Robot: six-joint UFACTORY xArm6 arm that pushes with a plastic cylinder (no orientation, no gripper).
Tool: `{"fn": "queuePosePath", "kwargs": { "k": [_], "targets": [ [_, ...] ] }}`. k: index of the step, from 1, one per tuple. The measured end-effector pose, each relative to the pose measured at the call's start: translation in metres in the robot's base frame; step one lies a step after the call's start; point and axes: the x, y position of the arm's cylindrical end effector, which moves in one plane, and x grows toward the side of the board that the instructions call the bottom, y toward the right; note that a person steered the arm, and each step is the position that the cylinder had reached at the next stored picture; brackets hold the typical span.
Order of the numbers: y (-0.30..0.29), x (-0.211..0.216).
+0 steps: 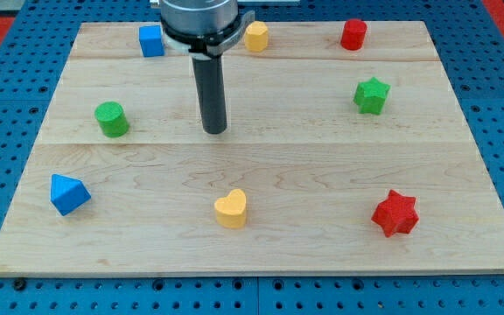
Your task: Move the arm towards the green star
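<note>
The green star (pixel 371 95) lies on the wooden board (pixel 322 175) at the view's upper right. My tip (pixel 215 130) rests on the board left of centre, far to the left of the green star and a little lower in the view. Nothing touches the tip. The nearest block to it is the yellow heart, below it in the view.
A blue cube (pixel 151 40), a yellow block (pixel 256 36) and a red block (pixel 353 34) stand along the top edge. A blue triangular block (pixel 68 193), a yellow heart (pixel 231 209) and a red star (pixel 395 213) lie along the bottom.
</note>
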Motion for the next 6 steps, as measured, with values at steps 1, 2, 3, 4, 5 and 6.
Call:
{"fn": "queuePosePath", "kwargs": {
  "k": [1, 2, 3, 4, 5, 6],
  "targets": [
    [0.000, -0.013],
    [0.000, -0.018],
    [0.000, -0.022],
    [0.000, -0.021],
    [0.058, -0.034],
    [0.059, -0.035]
  ]
}}
